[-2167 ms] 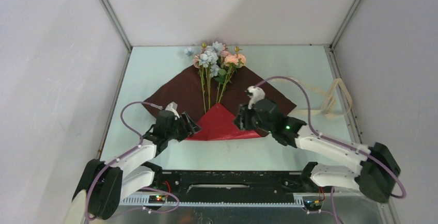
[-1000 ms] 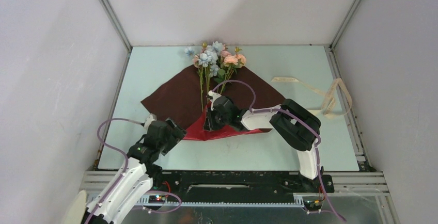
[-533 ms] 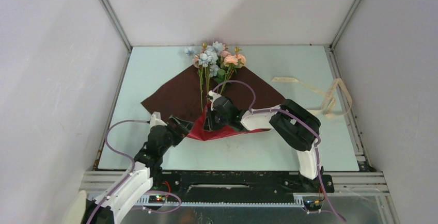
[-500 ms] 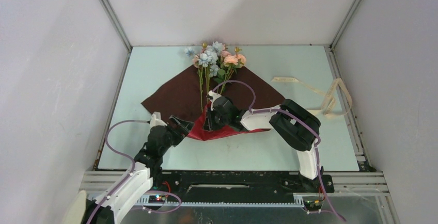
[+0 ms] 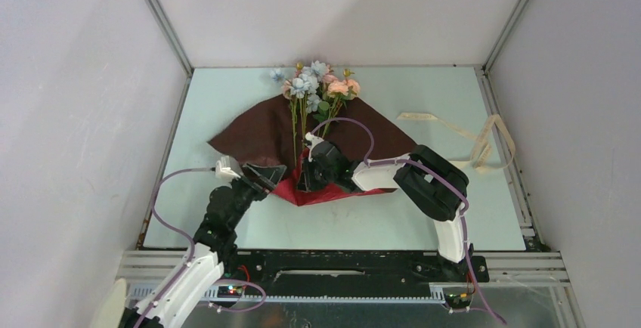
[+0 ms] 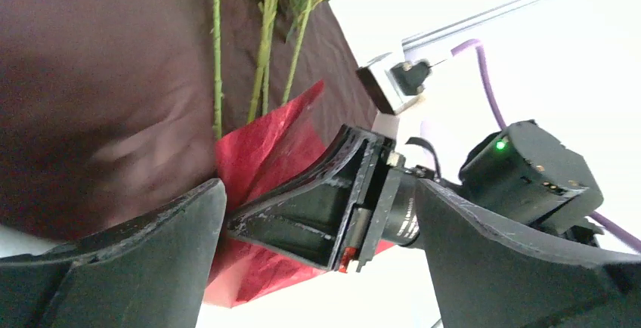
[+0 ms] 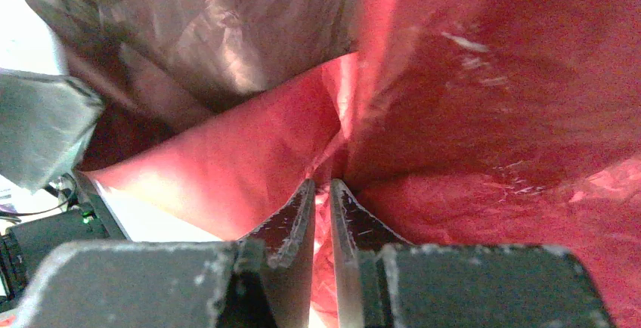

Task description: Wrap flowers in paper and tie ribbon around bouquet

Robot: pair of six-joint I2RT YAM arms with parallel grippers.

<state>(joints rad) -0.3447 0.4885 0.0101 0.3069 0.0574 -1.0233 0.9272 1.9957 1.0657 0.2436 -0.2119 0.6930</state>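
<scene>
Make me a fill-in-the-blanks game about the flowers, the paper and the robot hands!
1. The right gripper is pinching the ___ side of the paper.
2. The left gripper has its jaws wide ___.
3. In the top view, the ribbon lies to the ___ of the paper.
4. The flowers have long ___ stems.

Missing words: red; open; right; green

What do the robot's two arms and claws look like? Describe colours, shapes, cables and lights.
The left arm and right arm have white links between bulky black joints, each trailing a thin purple cable. The left claw and right claw have flat, black, scuffed, tapering fingers. A green light glows on the right wrist.
</scene>
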